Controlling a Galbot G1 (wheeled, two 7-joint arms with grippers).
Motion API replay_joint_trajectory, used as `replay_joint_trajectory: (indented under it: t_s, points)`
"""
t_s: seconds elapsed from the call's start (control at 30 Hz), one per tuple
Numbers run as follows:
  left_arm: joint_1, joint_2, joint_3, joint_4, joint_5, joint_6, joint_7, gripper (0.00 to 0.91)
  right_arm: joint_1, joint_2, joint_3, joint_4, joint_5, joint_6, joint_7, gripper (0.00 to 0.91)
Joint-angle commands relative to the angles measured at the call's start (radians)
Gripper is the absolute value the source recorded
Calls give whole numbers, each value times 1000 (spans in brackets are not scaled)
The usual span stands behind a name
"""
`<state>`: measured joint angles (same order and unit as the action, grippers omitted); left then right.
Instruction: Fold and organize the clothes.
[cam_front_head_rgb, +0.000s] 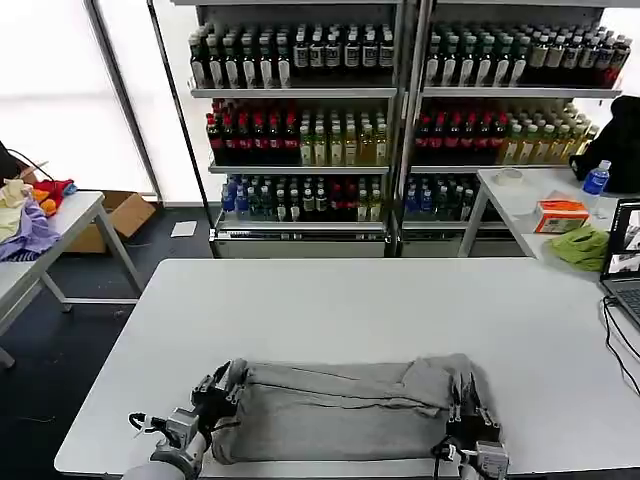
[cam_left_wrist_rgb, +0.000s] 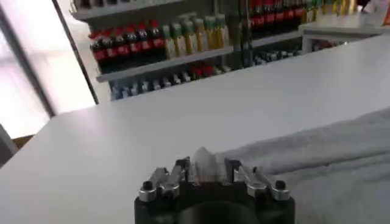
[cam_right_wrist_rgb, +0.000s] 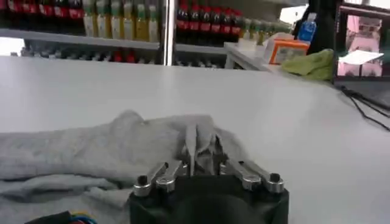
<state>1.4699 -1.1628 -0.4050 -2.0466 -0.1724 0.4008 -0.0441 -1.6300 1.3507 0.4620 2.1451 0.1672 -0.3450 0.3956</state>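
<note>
The clothes are one light grey shirt (cam_front_head_rgb: 340, 405), lying in a long folded band across the near part of the white table (cam_front_head_rgb: 350, 300). At its left end, my left gripper (cam_front_head_rgb: 225, 385) is shut on a pinched-up peak of the grey fabric (cam_left_wrist_rgb: 341, 164), which stands between its fingers (cam_left_wrist_rgb: 183, 169). On the shirt's right end my right gripper (cam_front_head_rgb: 465, 400) is shut on a raised fold of the cloth (cam_right_wrist_rgb: 73, 158). The print and the neck placket are hidden.
A laptop (cam_front_head_rgb: 625, 255) and cables (cam_front_head_rgb: 615, 340) lie at the table's right edge. The right side table holds a lime-green cloth (cam_front_head_rgb: 580, 245), an orange box (cam_front_head_rgb: 560, 215) and a blue bottle (cam_front_head_rgb: 597, 178). A coloured clothes heap (cam_front_head_rgb: 30, 215) sits far left. Bottle shelves (cam_front_head_rgb: 300, 120) stand behind.
</note>
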Motion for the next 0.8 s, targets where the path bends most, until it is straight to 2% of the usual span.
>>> replay_joint_trajectory:
  t_s: [0.03,0.23,0.37,0.8]
  points:
    - [29,-21,-30,-132,11,8,-23,907,-27,-10,20,149,-4,27,10,907]
    - [62,-115,-41,-113,-28,11,-70,907,-14,-2,45,238,20,23,34,907]
    - [79,-179,-38,-92,-60,10,-88,907,-4,-10,59,225,25,23,40,907]
    - [52,-249,-41,27,-60,-8,-91,907,-17,-43,61,236,43,26,46,907]
